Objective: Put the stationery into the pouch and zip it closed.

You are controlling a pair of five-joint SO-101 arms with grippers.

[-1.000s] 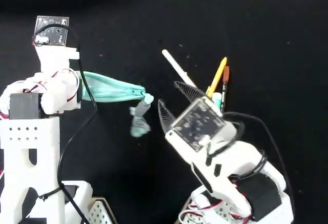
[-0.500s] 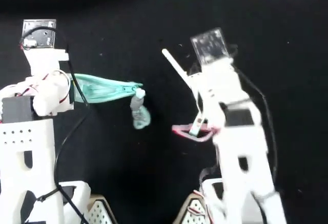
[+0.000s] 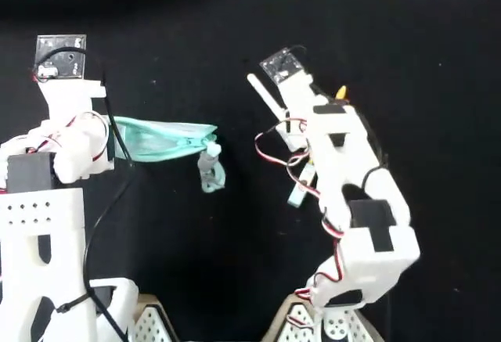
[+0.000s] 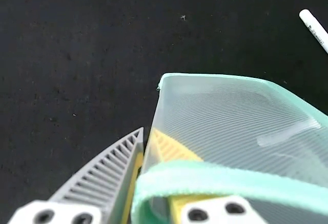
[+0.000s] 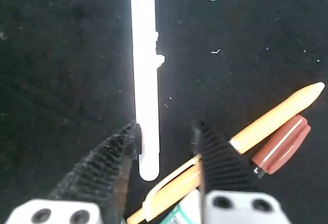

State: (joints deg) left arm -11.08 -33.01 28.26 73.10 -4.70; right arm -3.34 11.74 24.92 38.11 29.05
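Status, high view: left gripper sits at 9 o'clock from table centre, clamped on the near end of the teal pouch. The pouch stretches from the fingers toward centre, and its cord pull dangles off the far end at about 8 o'clock from centre. On the left wrist view, the pouch wall is pinched between the two fingers of the left gripper, with the teal rim band running across just in front of them. The white pen is well apart from the pouch.

Right arm is over the stationery cluster, 12 to 2 o'clock from centre. The white pen pokes out toward 11 o'clock from under the wrist, and the orange pen tip shows at 2 o'clock.

On the right wrist view, the right gripper has its fingers spread, not gripping. The white pen end lies in the gap, right against one finger. The orange pen passes under the other finger, with the brown marker just beside it. All stationery is on the black table, outside the pouch.
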